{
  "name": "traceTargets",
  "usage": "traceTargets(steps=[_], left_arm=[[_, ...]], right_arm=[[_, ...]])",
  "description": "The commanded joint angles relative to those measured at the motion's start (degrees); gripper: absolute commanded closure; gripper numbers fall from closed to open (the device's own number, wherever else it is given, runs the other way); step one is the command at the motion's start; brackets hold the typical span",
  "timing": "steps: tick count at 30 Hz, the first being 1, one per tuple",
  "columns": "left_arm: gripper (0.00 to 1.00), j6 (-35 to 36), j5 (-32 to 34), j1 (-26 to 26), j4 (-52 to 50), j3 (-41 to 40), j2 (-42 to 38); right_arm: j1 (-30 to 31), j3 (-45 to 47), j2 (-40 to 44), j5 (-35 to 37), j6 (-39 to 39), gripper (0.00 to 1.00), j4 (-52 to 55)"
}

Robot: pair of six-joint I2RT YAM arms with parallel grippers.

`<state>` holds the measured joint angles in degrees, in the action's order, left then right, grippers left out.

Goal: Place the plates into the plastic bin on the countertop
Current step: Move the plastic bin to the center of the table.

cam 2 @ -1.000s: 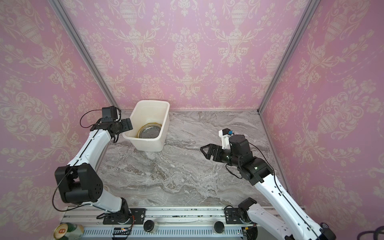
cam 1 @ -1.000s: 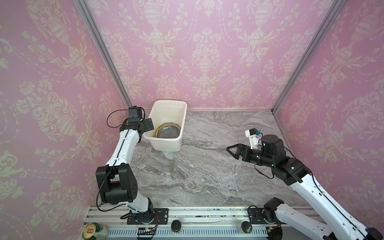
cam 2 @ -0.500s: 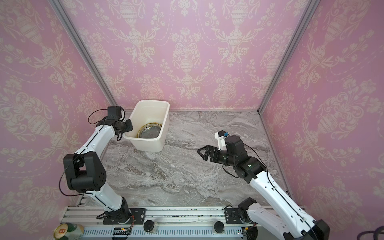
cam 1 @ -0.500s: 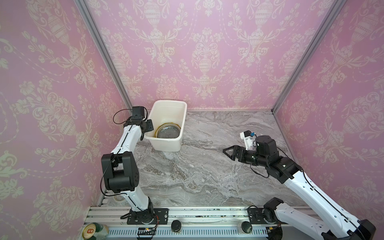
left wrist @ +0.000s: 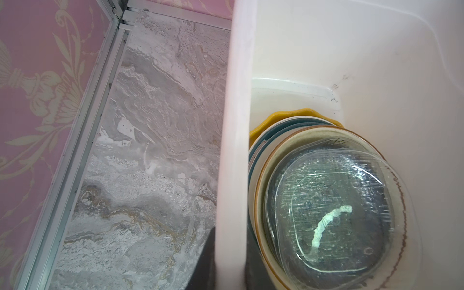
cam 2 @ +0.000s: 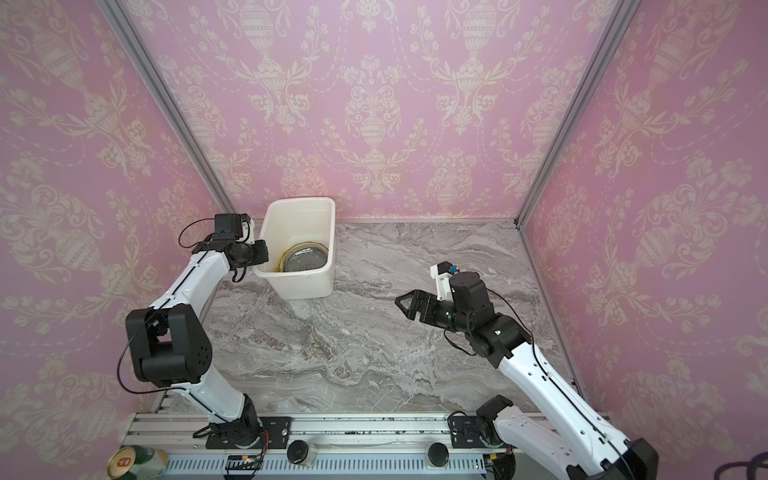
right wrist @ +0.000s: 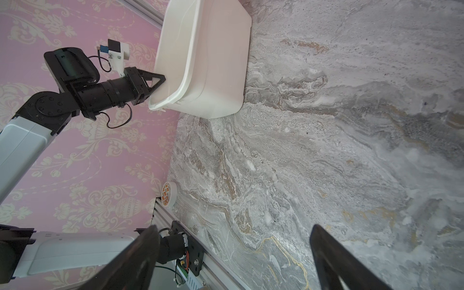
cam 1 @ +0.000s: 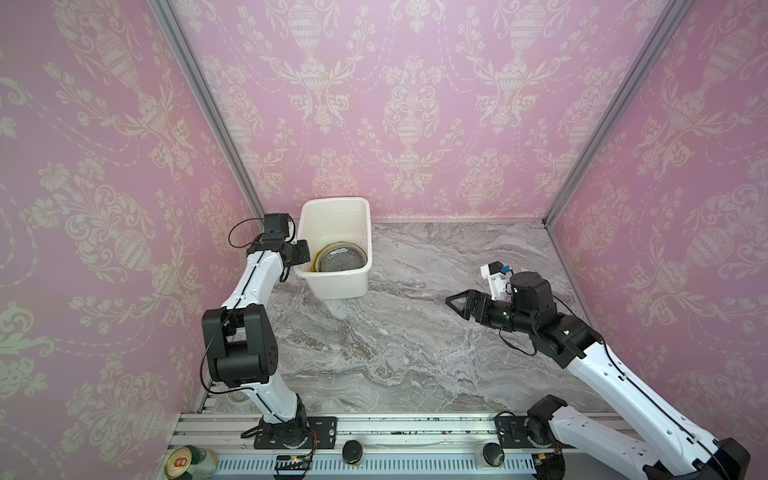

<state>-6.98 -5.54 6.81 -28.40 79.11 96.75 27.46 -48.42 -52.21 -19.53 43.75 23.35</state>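
Left gripper (cam 1: 303, 254) narrow, seemingly clamped on bin (cam 1: 332, 286) rim; plates (cam 1: 340, 261) stacked inside; right gripper (cam 1: 455, 307) wide open above counter (cam 1: 415, 353).

Under the clear glass plate (left wrist: 334, 213) you see only rims of the lower round plates (left wrist: 273, 130); count unreadable, stack cropped by the picture edge. The wall of the deep white plastic bin (left wrist: 233, 125) hides most of the fingers (left wrist: 204, 263) of the left gripper (right wrist: 160, 84). Black fingers (right wrist: 331, 258) of the right gripper (right wrist: 233, 256): blurred, cropped.
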Motion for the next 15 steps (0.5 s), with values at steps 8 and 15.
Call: traceTargets(steps=[8, 15], left_arm=[[0.98, -11.5, -0.2, -14.6, -6.1, -5.6, -6.2], [1.0, -16.8, -3.3, -21.1, -6.8, -10.6, -11.9]], right_arm=[[-0.1, 0.1, 3.4, 5.4, 2.3, 0.06, 3.7], [-0.1, 0.5, 6.4, 9.1, 3.1, 0.06, 6.0]])
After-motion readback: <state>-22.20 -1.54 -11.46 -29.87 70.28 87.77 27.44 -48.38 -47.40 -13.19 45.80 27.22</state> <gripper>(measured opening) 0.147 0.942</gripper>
